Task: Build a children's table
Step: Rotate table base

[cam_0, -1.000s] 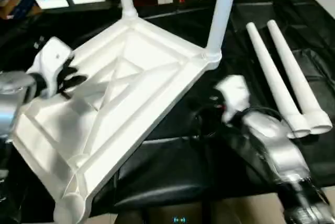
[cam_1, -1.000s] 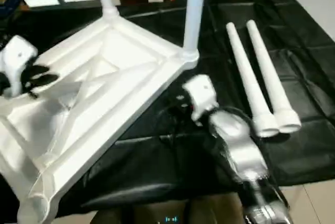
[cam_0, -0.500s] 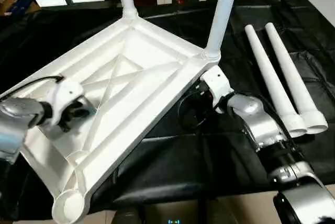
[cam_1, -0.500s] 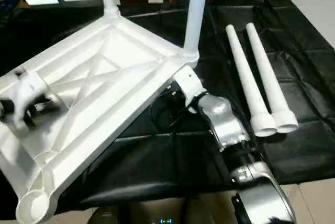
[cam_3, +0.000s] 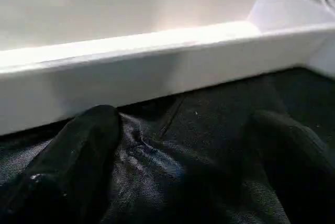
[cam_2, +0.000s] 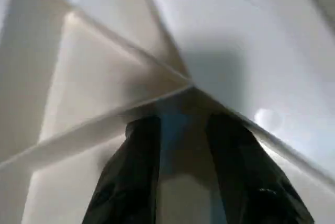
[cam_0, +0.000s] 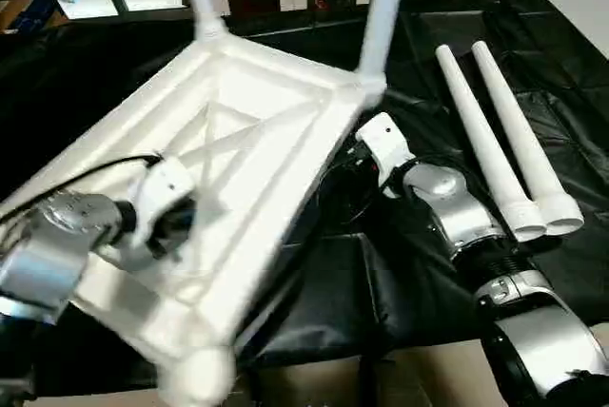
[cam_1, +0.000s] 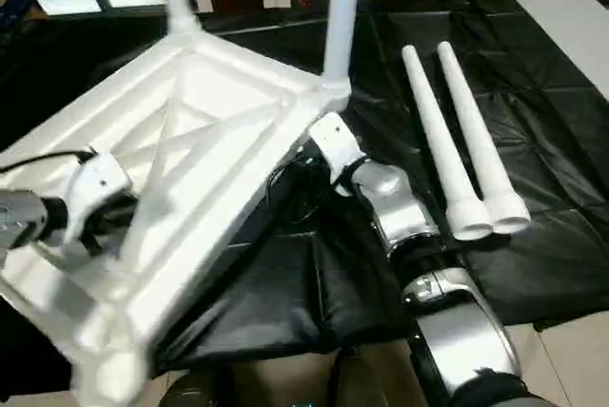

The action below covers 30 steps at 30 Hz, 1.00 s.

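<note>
Silver forearms reached forward from both sides of the upturned table top (cam_0: pixel 257 131), which lay tilted on a black sheet (cam_0: pixel 381 274) with its ribbed underside facing up. The left arm came in low from the near left, its gripper (cam_2: pixel 180 130) pressed down into the ribbing near the crossing of the ribs. Its two black fingers (cam_2: pixel 133 182) stood a little apart, both in the same pocket between the ribs, touching the plastic but not clearly clamped on it. The right arm stretched away from the near right, wrist bent toward the top's long right edge. The right gripper (cam_3: pixel 178 145) sat low on the sheet just beside that edge wall, fingers spread wide with only black cloth between them, not touching the rim. Two legs (cam_0: pixel 381 17) stood seated in the far corner sockets, rising out of view. Two loose legs (cam_0: pixel 495 131) lay side by side on the sheet to the right of the right arm, well apart from either gripper.
</note>
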Available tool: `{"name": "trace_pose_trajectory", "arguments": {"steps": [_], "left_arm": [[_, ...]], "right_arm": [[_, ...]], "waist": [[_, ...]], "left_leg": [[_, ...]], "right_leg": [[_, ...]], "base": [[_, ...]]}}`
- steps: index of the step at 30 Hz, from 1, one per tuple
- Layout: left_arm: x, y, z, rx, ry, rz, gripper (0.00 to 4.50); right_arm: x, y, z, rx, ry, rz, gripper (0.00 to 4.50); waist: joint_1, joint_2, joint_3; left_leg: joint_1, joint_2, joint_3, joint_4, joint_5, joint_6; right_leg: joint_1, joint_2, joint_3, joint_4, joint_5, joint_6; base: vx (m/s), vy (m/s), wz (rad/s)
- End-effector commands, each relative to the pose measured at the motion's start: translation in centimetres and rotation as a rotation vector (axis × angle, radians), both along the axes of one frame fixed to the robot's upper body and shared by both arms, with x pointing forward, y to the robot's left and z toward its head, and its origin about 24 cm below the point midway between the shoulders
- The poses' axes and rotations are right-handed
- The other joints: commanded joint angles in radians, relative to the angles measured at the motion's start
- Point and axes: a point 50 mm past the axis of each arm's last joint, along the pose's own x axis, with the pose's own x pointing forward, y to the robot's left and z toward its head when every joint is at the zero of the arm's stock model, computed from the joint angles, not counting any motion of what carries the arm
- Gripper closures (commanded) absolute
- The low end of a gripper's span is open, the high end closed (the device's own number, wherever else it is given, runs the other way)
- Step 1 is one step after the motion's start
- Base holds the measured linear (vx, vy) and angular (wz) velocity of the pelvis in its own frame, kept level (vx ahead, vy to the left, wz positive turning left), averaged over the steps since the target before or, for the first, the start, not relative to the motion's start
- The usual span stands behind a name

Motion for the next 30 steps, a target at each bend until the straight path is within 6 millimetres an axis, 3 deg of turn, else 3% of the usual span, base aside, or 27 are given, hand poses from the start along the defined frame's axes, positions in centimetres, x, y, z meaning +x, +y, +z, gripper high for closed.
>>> {"name": "trace_pose_trajectory", "arguments": {"steps": [1,3,8,10,11,13,21,23,24,25,26,27,28,30], "left_arm": [[-1.2,-3.8,-1.2,-0.107,0.088,-0.171,2.81],[-1.2,-5.2,-0.7,-0.170,0.057,-0.183,2.81],[-0.3,-7.8,0.6,-0.281,-0.036,-0.171,2.81],[-0.1,-8.2,0.8,-0.304,-0.052,-0.170,2.81],[0.0,-8.5,1.0,-0.317,-0.065,-0.172,2.81],[0.6,-9.5,1.6,-0.362,-0.116,-0.160,2.81],[1.7,-9.8,2.7,-0.391,-0.230,-0.119,2.81],[1.9,-9.9,4.1,-0.464,-0.296,-0.123,2.81],[1.8,-9.9,4.4,-0.484,-0.304,-0.128,2.81],[1.7,-9.7,4.8,-0.500,-0.300,-0.141,2.81],[1.4,-9.3,5.1,-0.509,-0.297,-0.157,2.81],[1.4,-9.3,5.1,-0.509,-0.297,-0.157,2.81],[1.2,-8.7,5.5,-0.513,-0.292,-0.172,2.81],[1.0,-8.1,5.9,-0.512,-0.293,-0.179,2.81]], "right_arm": [[-0.7,4.0,0.2,0.050,0.000,0.161,0.02],[-0.9,4.8,0.1,0.067,0.004,0.187,0.02],[-1.3,5.7,-0.2,0.082,0.006,0.219,0.02],[-1.3,5.7,-0.3,0.082,0.006,0.221,0.02],[-1.4,5.7,-0.3,0.082,0.006,0.221,0.02],[-1.4,5.3,-0.4,0.082,0.001,0.215,0.02],[-1.3,3.6,0.0,0.080,-0.054,0.183,0.02],[-1.5,2.0,1.2,0.132,-0.092,0.163,0.02],[-1.7,1.6,1.5,0.140,-0.099,0.166,0.02],[-2.0,1.2,1.6,0.136,-0.103,0.184,0.02],[-2.5,0.8,1.8,0.131,-0.109,0.208,0.02],[-2.5,0.8,1.8,0.131,-0.109,0.208,0.02],[-3.1,0.2,2.0,0.125,-0.113,0.228,0.02],[-3.6,-0.3,2.2,0.125,-0.124,0.229,0.02]], "waist": [[-0.003,0.000,-0.067],[-0.012,-0.006,-0.068],[-0.019,-0.006,-0.068],[-0.017,0.000,-0.069],[-0.018,-0.004,-0.070],[-0.015,0.000,-0.072],[-0.004,0.000,-0.075],[0.001,-0.003,-0.084],[0.005,-0.004,-0.092],[0.008,-0.005,-0.106],[0.010,-0.007,-0.105],[0.013,-0.006,-0.105],[0.018,-0.006,-0.106],[0.020,-0.006,-0.109]], "left_leg": [[0.013,-0.002,0.005,-0.089,-0.360,0.007],[0.011,-0.002,0.006,-0.088,-0.350,0.011],[0.011,-0.002,0.009,-0.086,-0.322,0.026],[0.008,-0.004,0.008,-0.085,-0.310,0.031],[0.007,-0.004,0.009,-0.085,-0.304,0.034],[0.013,-0.004,0.012,-0.082,-0.294,0.040],[0.011,-0.005,0.015,-0.080,-0.247,0.061],[0.010,-0.004,0.017,-0.074,-0.203,0.074],[0.005,-0.006,0.016,-0.069,-0.137,0.091],[0.000,-0.009,0.014,-0.058,-0.024,0.121],[-0.003,-0.012,0.015,-0.055,0.014,0.140],[-0.003,-0.014,0.016,-0.052,0.036,0.158],[-0.003,-0.013,0.019,-0.047,0.055,0.204],[-0.004,-0.010,0.018,-0.045,0.059,0.225]], "right_leg": [[0.047,-0.011,0.016,-0.058,-0.431,-0.206],[0.050,-0.011,0.016,-0.057,-0.421,-0.210],[0.050,-0.009,0.017,-0.058,-0.389,-0.222],[0.053,-0.009,0.015,-0.056,-0.379,-0.228],[0.054,-0.008,0.015,-0.057,-0.370,-0.229],[0.051,-0.006,0.015,-0.056,-0.343,-0.240],[0.054,-0.002,0.013,-0.054,-0.282,-0.256],[0.059,-0.003,0.015,-0.049,-0.233,-0.262],[0.065,-0.001,0.015,-0.038,-0.162,-0.273],[0.068,0.004,0.015,-0.021,-0.027,-0.301],[0.066,0.008,0.014,-0.018,0.026,-0.310],[0.067,0.013,0.013,-0.015,0.061,-0.317],[0.064,0.011,0.011,-0.013,0.091,-0.335],[0.065,0.007,0.011,-0.010,0.082,-0.340]], "base": [[0.000,0.000,0.00],[0.000,0.000,0.00],[0.000,0.000,0.00],[0.000,0.000,0.00],[0.000,0.000,0.00],[0.000,0.000,0.00],[0.000,0.000,0.00],[0.000,0.000,0.00],[0.000,0.000,0.00],[0.000,0.000,0.00],[0.000,0.000,0.00],[0.000,0.000,0.00],[0.000,0.000,0.00],[0.000,0.000,0.00]]}}
